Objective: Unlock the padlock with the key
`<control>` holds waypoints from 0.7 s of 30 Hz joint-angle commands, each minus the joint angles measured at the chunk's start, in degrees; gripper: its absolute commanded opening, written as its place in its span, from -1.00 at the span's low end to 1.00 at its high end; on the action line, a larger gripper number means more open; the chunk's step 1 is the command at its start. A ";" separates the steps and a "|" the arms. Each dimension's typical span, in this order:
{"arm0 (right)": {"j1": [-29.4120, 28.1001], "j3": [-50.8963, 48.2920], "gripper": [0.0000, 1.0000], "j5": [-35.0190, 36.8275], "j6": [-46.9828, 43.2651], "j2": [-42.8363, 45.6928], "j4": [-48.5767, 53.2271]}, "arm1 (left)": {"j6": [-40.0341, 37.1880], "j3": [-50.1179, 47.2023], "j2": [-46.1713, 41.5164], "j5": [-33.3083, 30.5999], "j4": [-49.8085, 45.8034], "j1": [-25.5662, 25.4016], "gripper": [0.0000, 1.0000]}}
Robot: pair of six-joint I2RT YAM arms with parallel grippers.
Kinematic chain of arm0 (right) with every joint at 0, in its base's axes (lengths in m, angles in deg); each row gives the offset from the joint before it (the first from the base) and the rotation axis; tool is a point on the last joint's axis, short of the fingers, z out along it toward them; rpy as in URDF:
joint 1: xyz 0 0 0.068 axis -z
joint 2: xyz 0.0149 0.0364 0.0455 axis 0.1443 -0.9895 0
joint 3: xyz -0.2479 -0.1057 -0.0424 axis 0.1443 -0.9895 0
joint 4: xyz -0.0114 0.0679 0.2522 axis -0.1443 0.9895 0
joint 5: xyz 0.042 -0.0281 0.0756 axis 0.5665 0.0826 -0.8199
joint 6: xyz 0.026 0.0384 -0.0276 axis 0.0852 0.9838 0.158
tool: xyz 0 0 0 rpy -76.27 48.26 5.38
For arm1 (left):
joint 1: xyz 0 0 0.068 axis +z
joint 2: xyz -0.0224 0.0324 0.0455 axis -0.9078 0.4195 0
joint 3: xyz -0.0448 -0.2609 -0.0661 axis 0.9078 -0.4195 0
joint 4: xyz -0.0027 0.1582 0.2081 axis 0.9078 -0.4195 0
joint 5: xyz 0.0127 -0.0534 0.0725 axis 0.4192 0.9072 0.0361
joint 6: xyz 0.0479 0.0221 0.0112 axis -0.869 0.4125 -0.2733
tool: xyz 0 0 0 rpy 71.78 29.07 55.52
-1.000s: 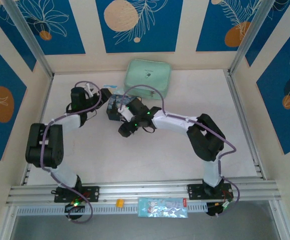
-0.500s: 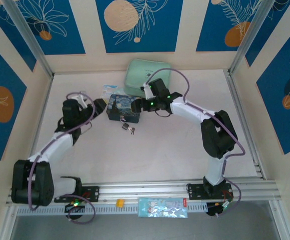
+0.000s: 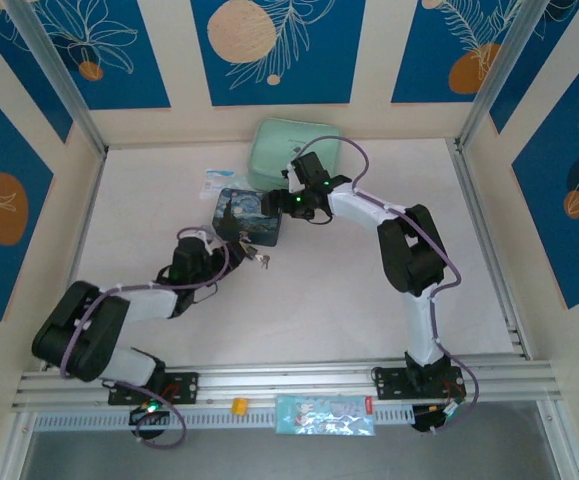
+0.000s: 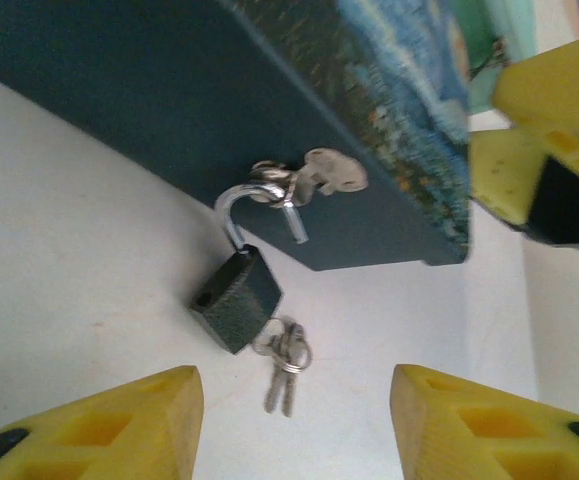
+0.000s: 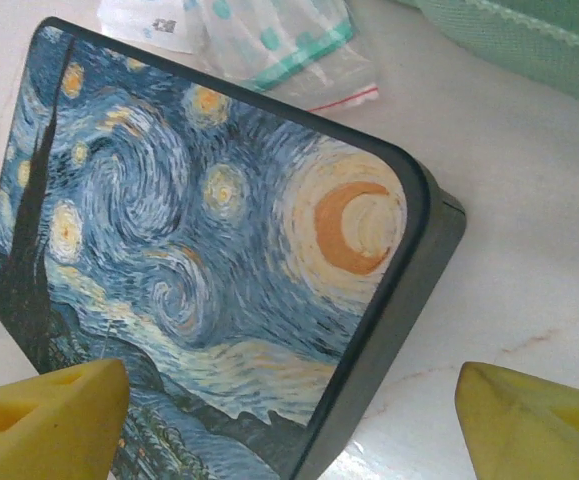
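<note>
Tiny silvery metal key bunch (image 4: 284, 360), long axis twelve-to-six, lies at twelve o'clock of the nearer left pincer (image 4: 294, 425), released and empty, beside the dark-bodied padlock (image 4: 237, 298).

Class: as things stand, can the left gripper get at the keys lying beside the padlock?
Probably yes. The keys lie on bare table straight ahead, between the yellow fingers of the open left gripper, with nothing across the way; the padlock sits close beside them.
</note>
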 commanded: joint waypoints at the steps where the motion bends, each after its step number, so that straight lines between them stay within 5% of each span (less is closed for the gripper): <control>1: -0.37 3.62 0.69 0.93 1.39 -2.02 2.34 | 1.37 1.73 4.74 -5.41 5.98 -0.93 -0.05; 14: -1.51 3.87 0.45 -0.30 2.93 -5.15 2.87 | 7.20 4.87 24.53 -6.93 30.98 -0.91 -0.22; 21: -1.69 3.49 0.41 -0.58 3.26 -5.24 2.43 | 6.21 5.29 28.90 -5.82 33.27 -1.00 -0.28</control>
